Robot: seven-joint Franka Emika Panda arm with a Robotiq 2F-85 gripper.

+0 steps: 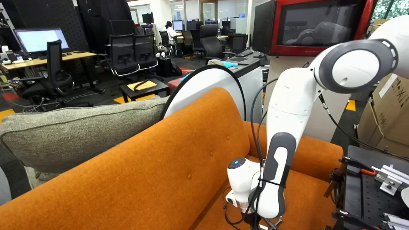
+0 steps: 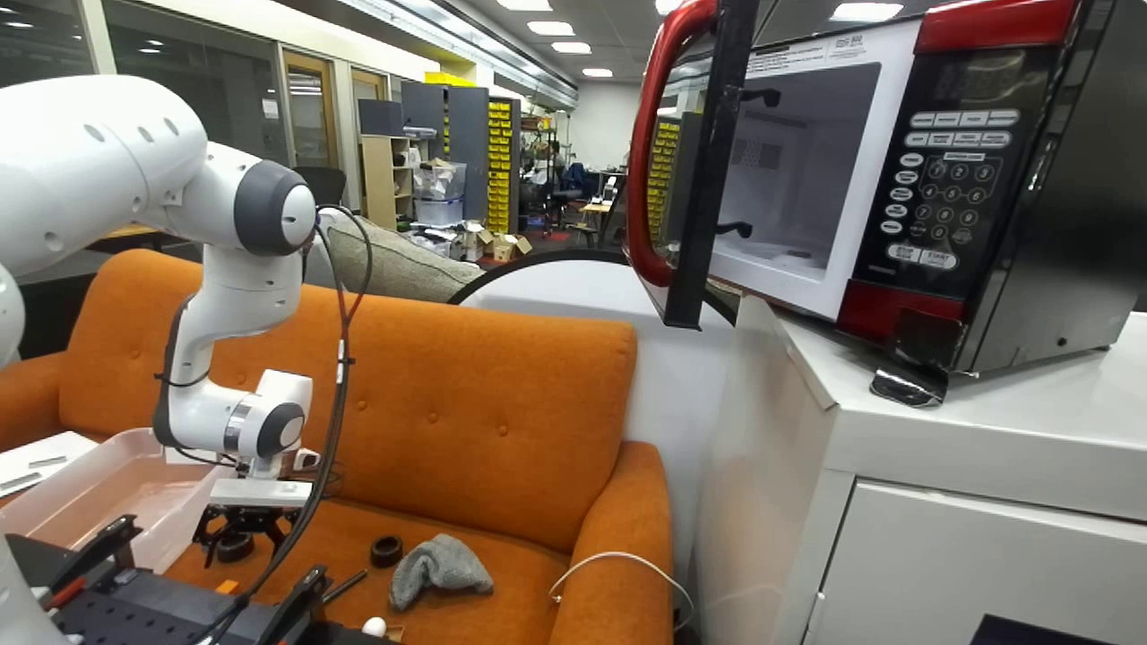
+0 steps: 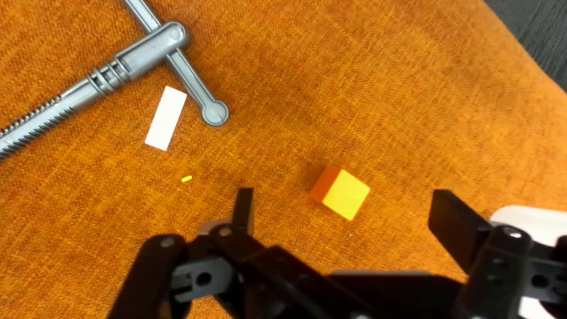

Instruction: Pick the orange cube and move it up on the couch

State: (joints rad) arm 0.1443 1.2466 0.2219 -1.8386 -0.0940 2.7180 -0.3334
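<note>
Hand (image 3: 344,208), wide-jawed (well clear), above the orange cube (image 3: 341,193).

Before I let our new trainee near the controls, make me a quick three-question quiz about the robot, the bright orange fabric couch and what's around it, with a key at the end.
1. True or false: the jaws of the black two-fingered claw stand apart.

2. Multiple choice: the small orange cube with a yellow-looking top face rests on: A, a wooden desk; B, the bright orange fabric couch; C, a translucent plastic tub.

3. Fill in: in an exterior view, the door of the red-and-black boxy microwave oven stands ____.

Key: 1, true; 2, B; 3, open.
</note>
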